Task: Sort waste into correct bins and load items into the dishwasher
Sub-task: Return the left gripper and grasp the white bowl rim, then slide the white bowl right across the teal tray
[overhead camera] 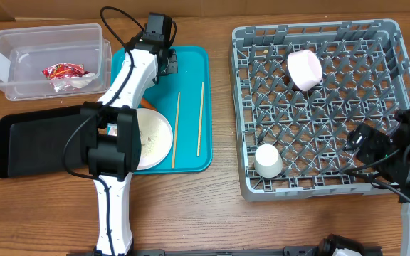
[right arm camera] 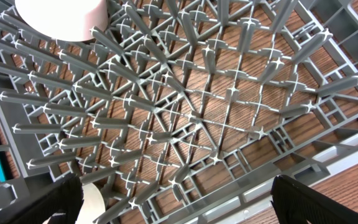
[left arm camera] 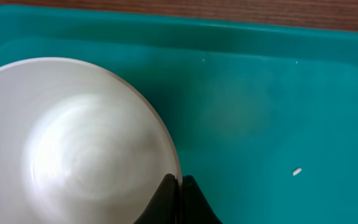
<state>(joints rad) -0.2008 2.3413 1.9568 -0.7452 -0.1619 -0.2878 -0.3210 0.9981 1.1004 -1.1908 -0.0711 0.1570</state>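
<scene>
My left gripper [left arm camera: 180,183] is shut on the rim of a white bowl [left arm camera: 73,143], one finger inside and one outside, at the far end of the teal tray [left arm camera: 278,93]. From overhead the left gripper [overhead camera: 164,60] covers that bowl. A white plate [overhead camera: 154,136] with beige crumbs and two chopsticks [overhead camera: 176,128] lie on the tray. The grey dish rack [overhead camera: 319,185] holds a pale-pink bowl [overhead camera: 304,69] and a white cup [overhead camera: 268,161]. My right gripper [right arm camera: 176,199] hangs open over the rack's right side [overhead camera: 361,146], holding nothing.
A clear tub [overhead camera: 9,60] at the back left holds a red wrapper [overhead camera: 62,71] and a white tissue [overhead camera: 82,80]. A black tray [overhead camera: 38,142] lies in front of it. The left arm stretches across the tray's left half.
</scene>
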